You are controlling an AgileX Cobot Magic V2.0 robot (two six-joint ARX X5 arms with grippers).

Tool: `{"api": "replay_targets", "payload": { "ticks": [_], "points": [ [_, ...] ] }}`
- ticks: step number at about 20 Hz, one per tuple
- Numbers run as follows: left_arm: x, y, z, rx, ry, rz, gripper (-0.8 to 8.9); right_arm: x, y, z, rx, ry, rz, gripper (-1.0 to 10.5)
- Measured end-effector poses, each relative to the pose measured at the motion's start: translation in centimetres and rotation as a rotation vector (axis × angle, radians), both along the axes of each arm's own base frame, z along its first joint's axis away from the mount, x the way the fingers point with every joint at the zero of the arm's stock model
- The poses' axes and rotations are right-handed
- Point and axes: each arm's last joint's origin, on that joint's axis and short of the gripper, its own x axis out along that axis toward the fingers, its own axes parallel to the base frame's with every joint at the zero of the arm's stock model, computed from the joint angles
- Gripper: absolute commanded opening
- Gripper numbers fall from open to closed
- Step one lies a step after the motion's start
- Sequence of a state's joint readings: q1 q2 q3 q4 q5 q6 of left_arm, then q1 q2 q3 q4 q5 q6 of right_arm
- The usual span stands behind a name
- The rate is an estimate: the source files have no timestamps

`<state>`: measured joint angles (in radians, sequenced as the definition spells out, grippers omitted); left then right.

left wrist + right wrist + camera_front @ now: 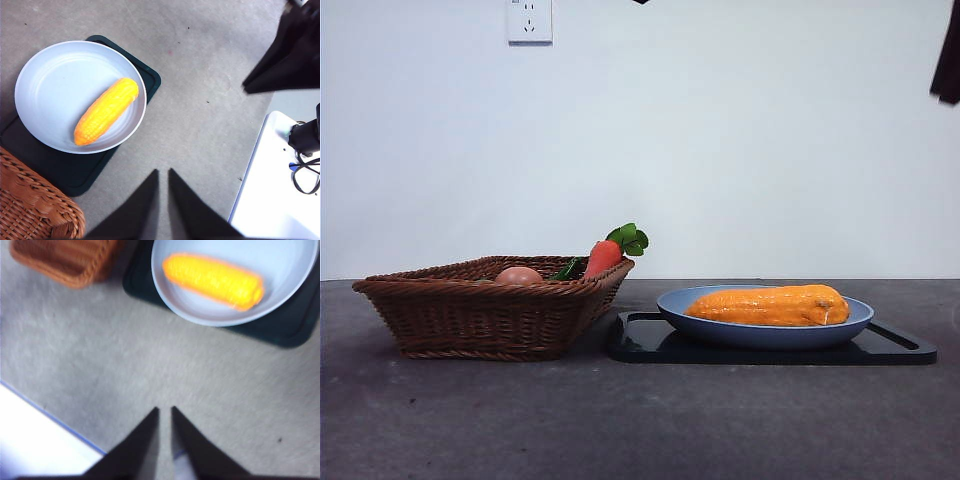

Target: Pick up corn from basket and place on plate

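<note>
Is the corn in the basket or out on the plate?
Out: the corn lies flat in the blue plate, apart from the basket.

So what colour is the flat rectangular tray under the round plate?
Black, slightly glossy: the flat rectangular tray shows best in the front view, under the shallow round blue plate.

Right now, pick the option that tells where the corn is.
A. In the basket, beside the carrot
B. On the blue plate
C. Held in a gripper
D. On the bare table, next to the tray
B: the corn lies on the plate, which sits on the black tray; the carrot is in the basket, and neither the left gripper nor the right gripper holds anything.
</note>
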<state>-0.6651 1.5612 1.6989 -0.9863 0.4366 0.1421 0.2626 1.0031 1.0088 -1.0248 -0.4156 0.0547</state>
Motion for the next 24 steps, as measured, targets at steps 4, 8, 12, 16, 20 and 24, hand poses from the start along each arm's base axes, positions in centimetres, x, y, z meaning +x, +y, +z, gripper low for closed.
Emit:
{"api": "replay_targets", "payload": {
  "ticks": [4,8,12,16,20,24],
  "points": [
    [-0.1,0.0,0.0,0.006,0.008,0.0,0.04,0.1,0.3,-1.5,-0.004,0.019,0.015,0.0],
    [0.0,0.0,-0.1,0.006,0.008,0.0,0.04,0.3,0.3,-1.4,0.002,-0.004,0.013,0.0],
    [0.2,-0.1,0.2,-0.019,-0.024,0.0,0.04,0.4,0.3,-1.3,0.005,-0.017,0.012,0.0],
    [0.6,-0.4,0.7,-0.065,-0.083,0.0,0.04,0.7,0.4,-1.1,0.016,-0.054,0.012,0.0],
    [0.9,-0.7,1.3,-0.116,-0.147,0.0,0.04,0.9,0.5,-0.9,0.025,-0.086,0.012,0.0],
    [1.6,1.1,2.2,-0.107,-0.227,0.067,0.04,1.2,0.6,-0.7,0.037,-0.13,0.012,0.0]
  ]
}}
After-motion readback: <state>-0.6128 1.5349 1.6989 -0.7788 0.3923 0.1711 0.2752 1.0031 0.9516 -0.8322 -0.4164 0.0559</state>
